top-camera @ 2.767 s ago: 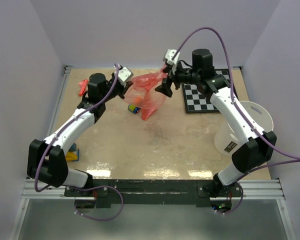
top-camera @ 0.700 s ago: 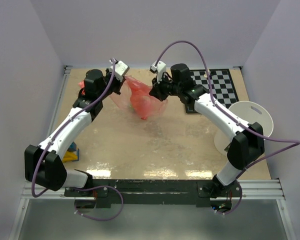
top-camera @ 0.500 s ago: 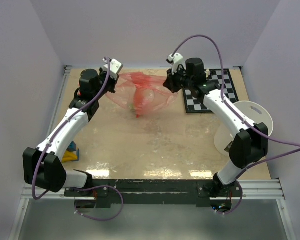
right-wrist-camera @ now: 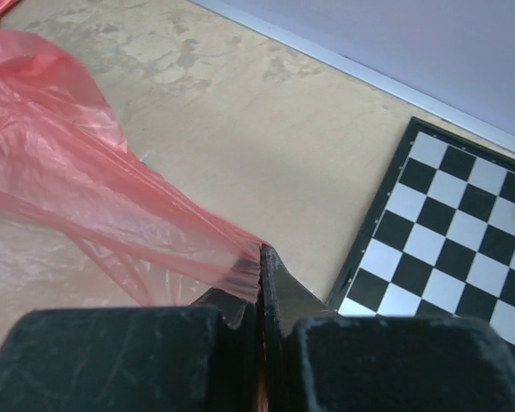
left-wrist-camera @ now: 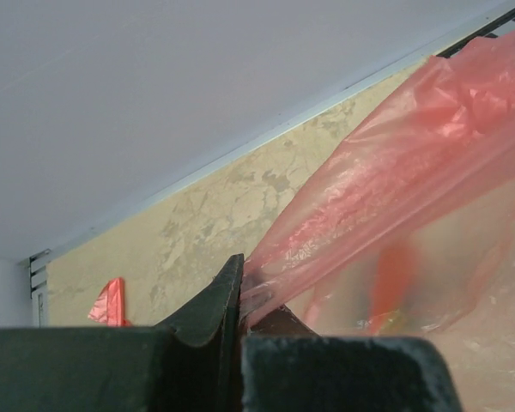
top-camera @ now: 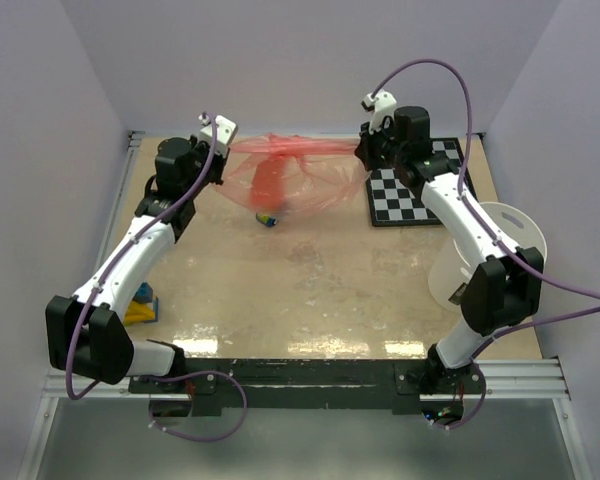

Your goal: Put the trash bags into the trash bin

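I see the left fingers (left-wrist-camera: pixel 216 302) pinched tight on 1 edge of the red-pink trash bag (top-camera: pixel 298 172), and the right fingers (right-wrist-camera: pixel 285 290) clamped together on the opposite edge. The film is stretched between the 2 arms over the far part of the bench (top-camera: pixel 310 290), well apart from the white trash bin (top-camera: pixel 515 235) at the right.

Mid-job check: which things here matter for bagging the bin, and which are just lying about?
Job: translucent red-pink plastic film bag, pinched by left fingers and right fingers; white round plastic bucket.
Lying about: black-and-white checkerboard; small solid red piece; yellow-and-blue block.
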You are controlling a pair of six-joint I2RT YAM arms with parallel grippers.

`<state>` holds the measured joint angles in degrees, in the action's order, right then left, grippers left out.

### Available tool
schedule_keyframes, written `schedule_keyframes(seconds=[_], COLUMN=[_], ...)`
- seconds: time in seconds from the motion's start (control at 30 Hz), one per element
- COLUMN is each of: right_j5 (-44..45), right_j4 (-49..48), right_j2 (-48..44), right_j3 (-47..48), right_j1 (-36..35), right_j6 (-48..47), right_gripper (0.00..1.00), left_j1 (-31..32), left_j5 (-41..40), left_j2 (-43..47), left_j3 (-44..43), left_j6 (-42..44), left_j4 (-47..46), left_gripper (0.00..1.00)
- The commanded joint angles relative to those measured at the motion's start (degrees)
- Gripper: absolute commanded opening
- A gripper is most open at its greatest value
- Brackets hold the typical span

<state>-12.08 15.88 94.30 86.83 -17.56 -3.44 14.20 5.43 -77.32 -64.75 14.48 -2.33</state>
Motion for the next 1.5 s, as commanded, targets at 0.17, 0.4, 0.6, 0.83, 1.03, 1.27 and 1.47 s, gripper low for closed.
schedule_keyframes(seconds=[0.17,0.4,0.6,0.83,1.03,1.27,1.47], right_j5=[5.14,-6.11,-8.58,-7.71,-0.95,-0.23,-1.71], right_j4=[-1.64,-1.38,0.64,3.63,-19.76,-57.17,-66.32], right_j2=[-0.96,0.53,6.05,25.37,26.94,11.79,5.82], right_j3=[4.84,7.39,12.74,45.90,62.36,46.25,23.37], right_j1=[2.27,0.87,0.77,0.95,0.95,-2.21,-5.02], right_j6=[0.80,2.21,0.38,-1.39,3.08,1.27,-12.52], right_gripper=[0.00,0.00,0.00,0.00,0.00,0.00,0.00], left_j1=[-1.36,-1.19,-1.28,-1.45,-2.07,1.87,7.94], left_j5=[-2.36,11.25,13.02,12.07,7.31,7.76,8.19], left_j2=[1.82,-0.11,-8.27,-23.55,-34.03,-29.46,-29.74], left_j3=[-0.82,-1.78,-10.64,-34.95,-62.75,-62.59,-52.19], left_j6=[-0.15,-6.47,-8.15,-4.73,-1.82,3.34,13.02], left_j4=[-0.05,-0.66,7.23,9.18,-0.52,-35.18,-47.40], left_gripper=[0.00,0.00,0.00,0.00,0.00,0.00,0.00])
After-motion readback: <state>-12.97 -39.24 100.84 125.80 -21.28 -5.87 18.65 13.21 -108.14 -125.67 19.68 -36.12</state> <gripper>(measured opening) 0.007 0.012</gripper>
